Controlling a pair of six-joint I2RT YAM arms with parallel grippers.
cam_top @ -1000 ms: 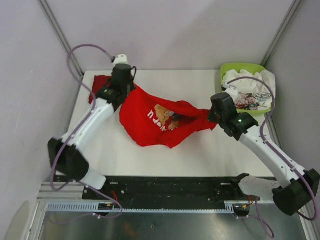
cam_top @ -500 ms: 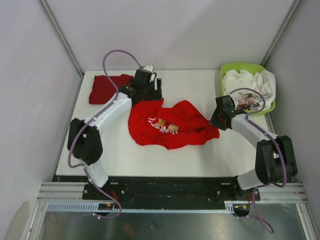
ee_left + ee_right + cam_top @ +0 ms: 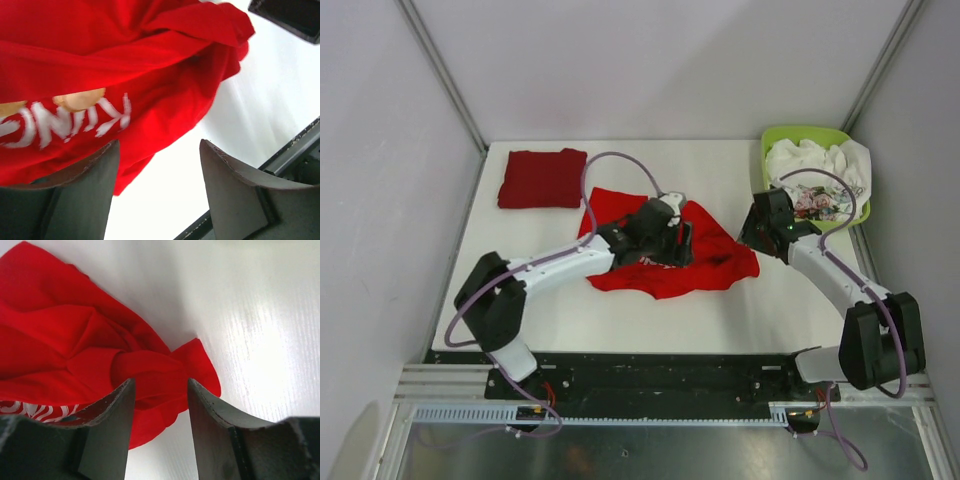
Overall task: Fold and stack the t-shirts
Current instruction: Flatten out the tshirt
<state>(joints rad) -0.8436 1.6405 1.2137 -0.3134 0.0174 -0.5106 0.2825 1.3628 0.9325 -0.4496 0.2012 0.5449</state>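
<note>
Top external view gives me the layout. The bright red cloth tee [image 3: 720, 262] with the cartoon bear and white lettering lies crumpled in the middle of the white worktop [image 3: 620, 320], its long axis running left to right across the picture. The plain darker red tee [image 3: 542, 178] sits folded into a neat rectangle at the far left corner, well apart from it. The lime-green plastic basket [image 3: 795, 134], holding pale cloth, stands at the far right.

My left claw [image 3: 672, 240] hovers over the middle of the crumpled shirt, right on the print. In the left wrist view its jaws stand apart with nothing between them. The lettering lies just beyond one finger, and the shirt's loose edge falls away to bare worktop.

My right claw [image 3: 760, 226] is at the shirt's right-hand tip. In the right wrist view its jaws are also apart. A bunched, twisted corner of red cloth lies straight ahead and shows through the gap, but the fingers are not closed on it.

I judge the shirt needs spreading flat before any fold. The right claw is the nearer one for that right-end corner, which is already lined up with it. The left claw sits mid-shirt, so it would have to travel along the long axis to the left end to find the opposite edge. With cloth this rumpled, I'd watch for pinching two layers at once.
</note>
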